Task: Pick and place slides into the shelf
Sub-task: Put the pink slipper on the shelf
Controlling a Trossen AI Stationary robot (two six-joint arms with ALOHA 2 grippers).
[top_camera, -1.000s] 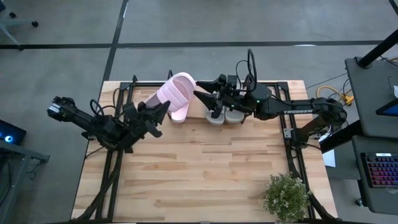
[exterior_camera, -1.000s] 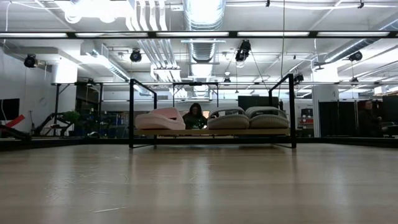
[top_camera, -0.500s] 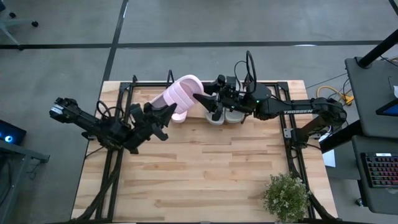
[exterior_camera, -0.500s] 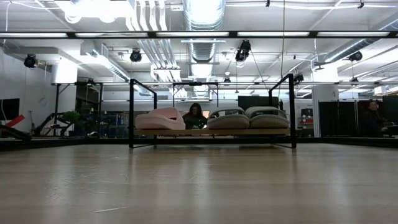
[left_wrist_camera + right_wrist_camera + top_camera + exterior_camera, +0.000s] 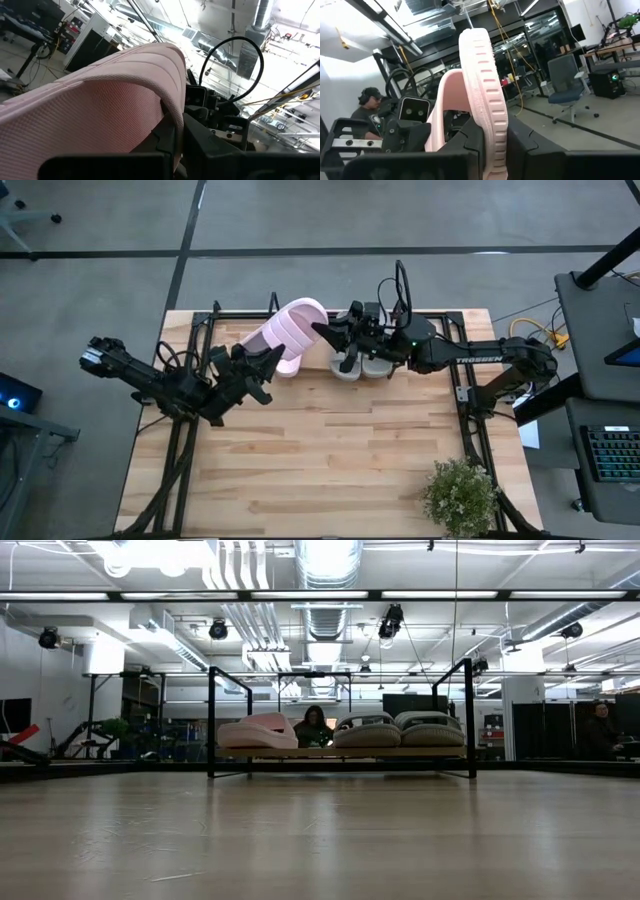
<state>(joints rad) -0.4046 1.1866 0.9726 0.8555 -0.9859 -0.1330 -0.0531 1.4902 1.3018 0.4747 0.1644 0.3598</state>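
A pale pink slide [image 5: 290, 330] hangs in the air over the shelf [image 5: 340, 752] at the table's far edge, turned on its edge. My left gripper [image 5: 266, 360] is shut on its strap's edge and my right gripper [image 5: 321, 334] on its right end. On the shelf board rest another pink slide [image 5: 258, 732] at the left and two grey slides [image 5: 367, 734] [image 5: 432, 730] to its right, soles down. The low view shows neither arm. My left gripper pinches the held slide's strap edge [image 5: 171, 125] between its two fingers, slanting in from the table's left. The ribbed strap [image 5: 90, 110] rises away from the fingers, clear of shelf and table. My right gripper pinches the sole's rim at the slide's right end [image 5: 495, 150] between its two fingers, coming level from the table's right. The sole stands on edge, tread [image 5: 485, 85] to one side and strap [image 5: 445, 105] to the other, lifted clear.
A potted plant [image 5: 460, 495] stands at the table's near right corner. The butcher-block top [image 5: 330, 460] in front of the shelf is bare wood. A person [image 5: 314, 726] sits beyond the table behind the shelf. The shelf's black uprights [image 5: 211, 720] [image 5: 470, 715] rise at its ends.
My left gripper has gone a little toward the table's right and turned the pink slide up onto its edge, bringing its free end between my right gripper's fingers. My right gripper has then shut on that end.
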